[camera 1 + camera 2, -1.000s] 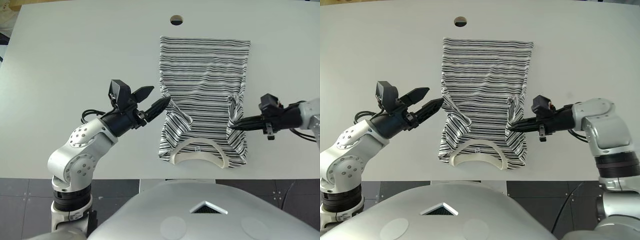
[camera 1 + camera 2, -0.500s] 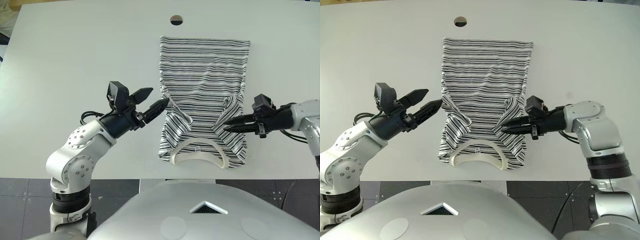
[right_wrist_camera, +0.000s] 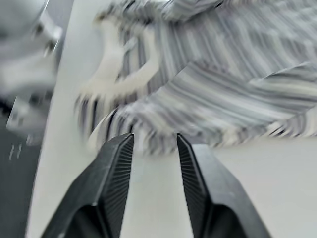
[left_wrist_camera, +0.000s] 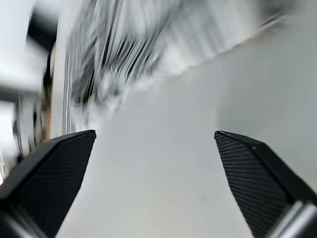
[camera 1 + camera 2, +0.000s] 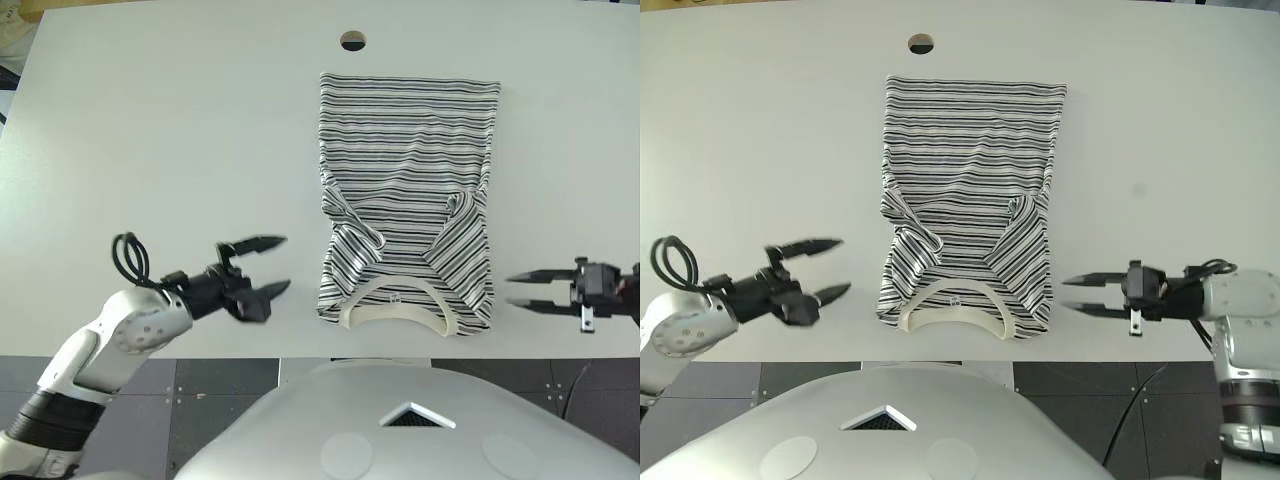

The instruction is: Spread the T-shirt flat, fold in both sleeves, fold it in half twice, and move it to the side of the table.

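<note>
- The white table (image 5: 180,140) in front of me has a round hole (image 5: 352,41) near its far edge.
- The striped T-shirt (image 5: 410,150) lies flat on my right half of it, just nearer to me than that hole.
- Both sleeves (image 5: 355,232) are folded inward; the white collar (image 5: 395,298) sits by the near edge.

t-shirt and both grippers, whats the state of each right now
T-shirt: lying flat, both sleeves folded in, not yet folded in half.
Left gripper: open, empty, off the T-shirt's left edge, not touching it.
Right gripper: open, empty, off the T-shirt's right edge, not touching it.
</note>
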`<state>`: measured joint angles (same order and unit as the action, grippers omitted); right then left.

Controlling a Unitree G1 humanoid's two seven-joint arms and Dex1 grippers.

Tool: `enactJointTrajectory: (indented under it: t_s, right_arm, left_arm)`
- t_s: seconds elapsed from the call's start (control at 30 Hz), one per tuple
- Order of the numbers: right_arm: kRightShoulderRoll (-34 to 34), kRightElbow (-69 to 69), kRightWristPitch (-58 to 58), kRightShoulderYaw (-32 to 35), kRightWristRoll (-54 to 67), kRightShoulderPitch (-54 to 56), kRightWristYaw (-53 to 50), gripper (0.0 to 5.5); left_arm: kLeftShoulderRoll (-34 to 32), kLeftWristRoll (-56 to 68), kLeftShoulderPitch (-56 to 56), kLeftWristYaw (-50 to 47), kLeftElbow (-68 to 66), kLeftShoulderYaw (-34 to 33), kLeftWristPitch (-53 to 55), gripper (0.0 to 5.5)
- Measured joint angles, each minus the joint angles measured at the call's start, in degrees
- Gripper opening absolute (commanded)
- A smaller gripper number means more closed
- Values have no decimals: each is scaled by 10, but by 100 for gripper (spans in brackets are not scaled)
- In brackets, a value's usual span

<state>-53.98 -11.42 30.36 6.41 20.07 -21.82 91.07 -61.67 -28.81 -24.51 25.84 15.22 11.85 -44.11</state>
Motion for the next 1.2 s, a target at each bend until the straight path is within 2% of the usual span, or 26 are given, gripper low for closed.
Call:
enactJointTrajectory:
  t_s: [0.07,0.23,0.33,0.5,0.77,1.13,1.2]
  right_arm:
    - [-26,-35,83,2,-15,-18,9,262]
    - [-28,-71,227,-22,-61,-26,-3,262]
    - [-25,-77,314,-27,-99,-14,-63,262]
    - [-11,-54,331,-68,-120,-6,-147,262]
    - [-15,-43,326,-122,-137,23,-214,262]
    - [-16,-43,343,-164,-168,46,-285,262]
    - [-16,-46,346,-168,-173,51,-297,267]
  left_arm:
    - [-23,-14,6,1,-2,13,-65,513]
    - [-23,-14,18,28,20,45,-88,513]
    - [-12,-19,32,42,32,58,-88,513]
    - [20,-36,61,42,23,59,-83,513]
    - [54,-36,79,21,-19,60,-76,513]
    - [104,-84,129,-96,-108,94,-108,513]
    - [109,-92,138,-118,-123,104,-114,476]
